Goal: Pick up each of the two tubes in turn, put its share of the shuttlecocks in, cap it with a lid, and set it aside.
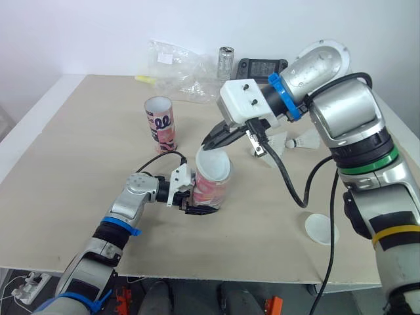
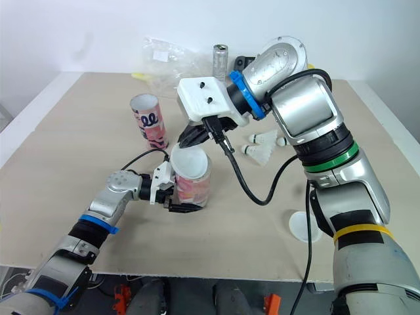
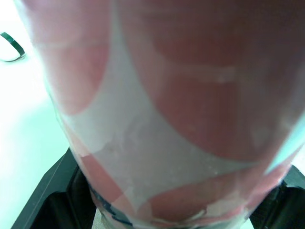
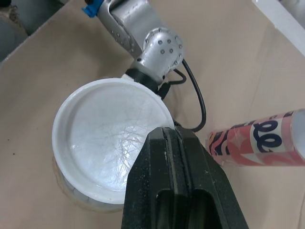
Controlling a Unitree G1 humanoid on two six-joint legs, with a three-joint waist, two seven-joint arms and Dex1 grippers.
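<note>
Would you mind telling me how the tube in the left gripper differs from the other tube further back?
The near tube is clamped in the left gripper; the far tube stands free, touched by nothing. The near tube has a white lid on its mouth, pinched by the right gripper; the far tube's mouth is open. Both bear the same pink-and-white print.

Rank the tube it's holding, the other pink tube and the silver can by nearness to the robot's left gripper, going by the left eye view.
From the left gripper:
1. Held tube: clamped in it, white lid at its mouth.
2. Other tube: upright, farther back, to the robot's left.
3. Silver can: by the table's far edge.
</note>
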